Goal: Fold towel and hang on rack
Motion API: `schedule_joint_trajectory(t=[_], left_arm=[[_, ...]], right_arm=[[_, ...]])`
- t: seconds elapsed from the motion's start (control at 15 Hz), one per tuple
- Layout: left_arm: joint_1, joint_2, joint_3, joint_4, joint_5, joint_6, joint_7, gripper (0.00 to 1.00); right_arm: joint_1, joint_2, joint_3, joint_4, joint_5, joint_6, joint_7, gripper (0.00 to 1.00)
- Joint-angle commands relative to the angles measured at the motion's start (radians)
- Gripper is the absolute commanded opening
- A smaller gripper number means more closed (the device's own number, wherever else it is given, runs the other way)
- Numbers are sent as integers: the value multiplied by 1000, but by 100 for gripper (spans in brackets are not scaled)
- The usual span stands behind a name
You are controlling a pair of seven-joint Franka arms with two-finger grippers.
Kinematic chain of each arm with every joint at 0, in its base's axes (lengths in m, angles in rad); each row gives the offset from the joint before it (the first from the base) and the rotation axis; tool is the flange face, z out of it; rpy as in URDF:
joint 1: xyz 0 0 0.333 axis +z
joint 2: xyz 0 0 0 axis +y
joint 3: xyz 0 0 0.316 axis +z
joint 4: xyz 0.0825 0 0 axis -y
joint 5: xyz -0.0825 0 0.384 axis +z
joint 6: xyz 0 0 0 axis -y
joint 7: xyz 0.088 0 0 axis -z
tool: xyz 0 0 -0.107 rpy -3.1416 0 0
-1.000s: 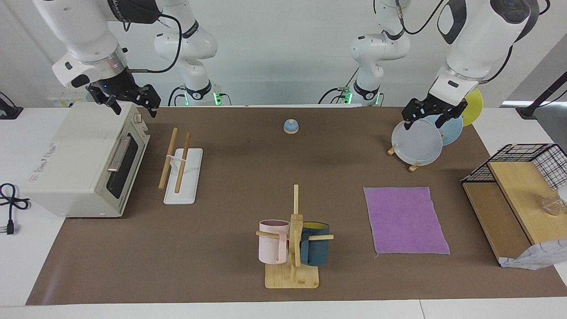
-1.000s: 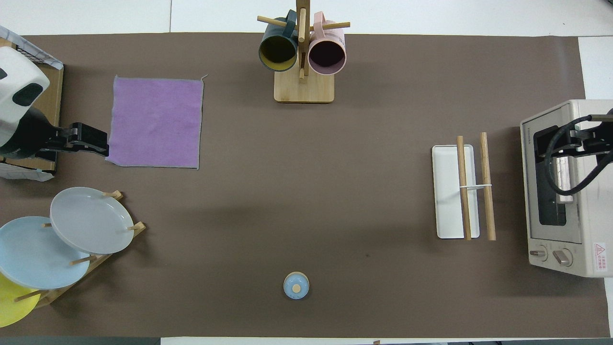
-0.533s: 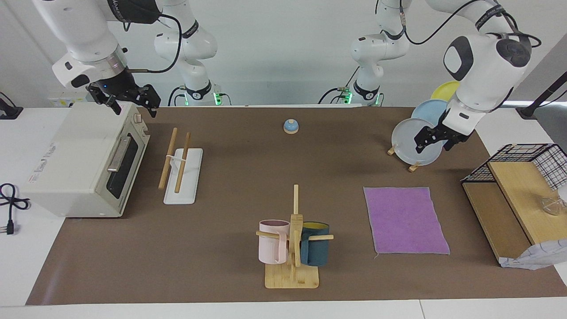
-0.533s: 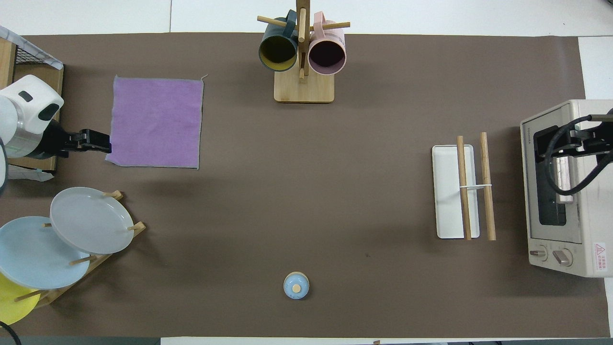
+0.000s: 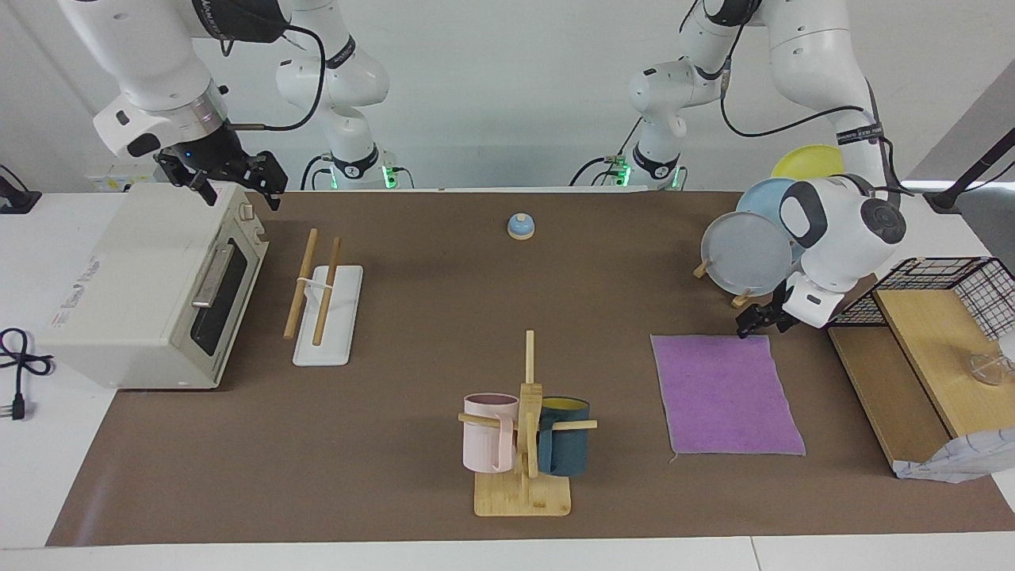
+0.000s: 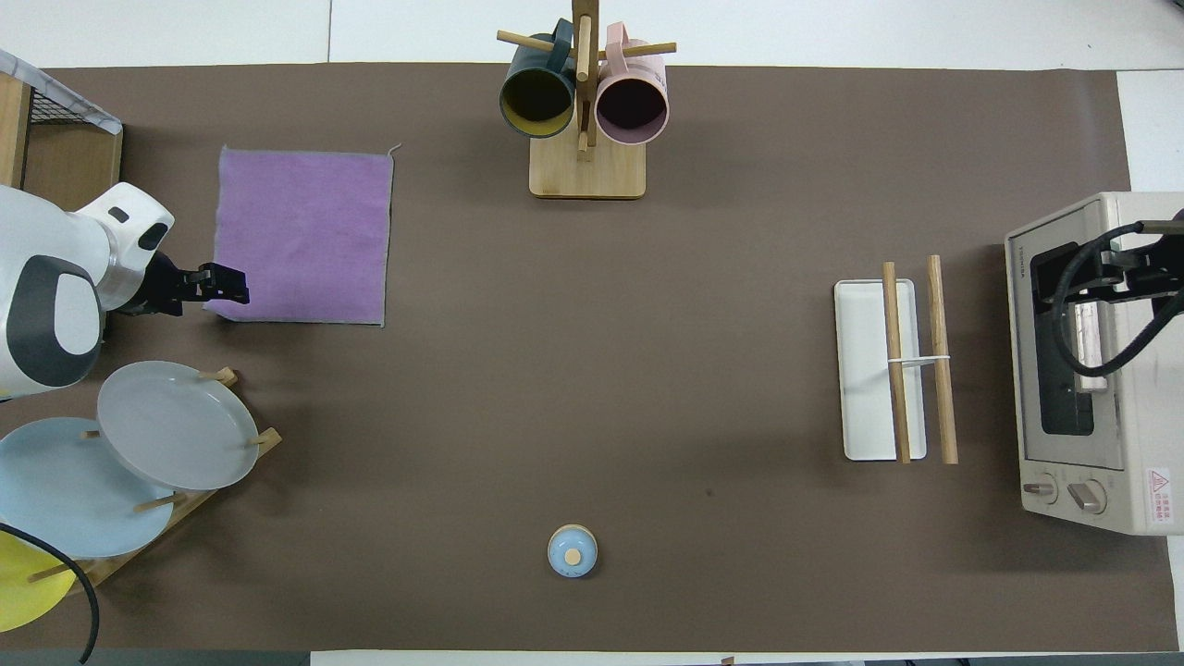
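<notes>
Nearest me, the wooden stand holds three round plates on edge: yellow, pale blue and grey. At the right arm's end, the white toaster oven has its door shut. My right gripper hangs spread and empty over it. Beside the oven stands the rack of two light wooden rods on a white base, bare. Farther out, the purple rectangular towel lies flat toward the left arm's end. Farthest, the bamboo mug tree carries a pink mug and a dark teal mug.

A second ago my left gripper was higher up beside the towel. Now it is low at the towel's nearest corner, spread open. The towel has not moved.
</notes>
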Motion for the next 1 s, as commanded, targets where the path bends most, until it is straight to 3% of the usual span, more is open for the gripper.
schedule_joint_trajectory(t=[0.0,0.53,0.73,0.93], left_arm=[[13,11,-3,-12,-29,30,4,91],[30,47,-2,-4,-67,54,-3,83],[30,51,-2,1,-81,57,-3,73],[31,51,-2,1,-81,59,-3,56]], right_arm=[[-12,-14,4,-15,20,-12,-14,100],[-12,-14,4,-15,19,-12,-13,100],[-12,-14,4,-15,20,-12,-13,100],[-12,-14,4,-13,20,-12,-13,100]])
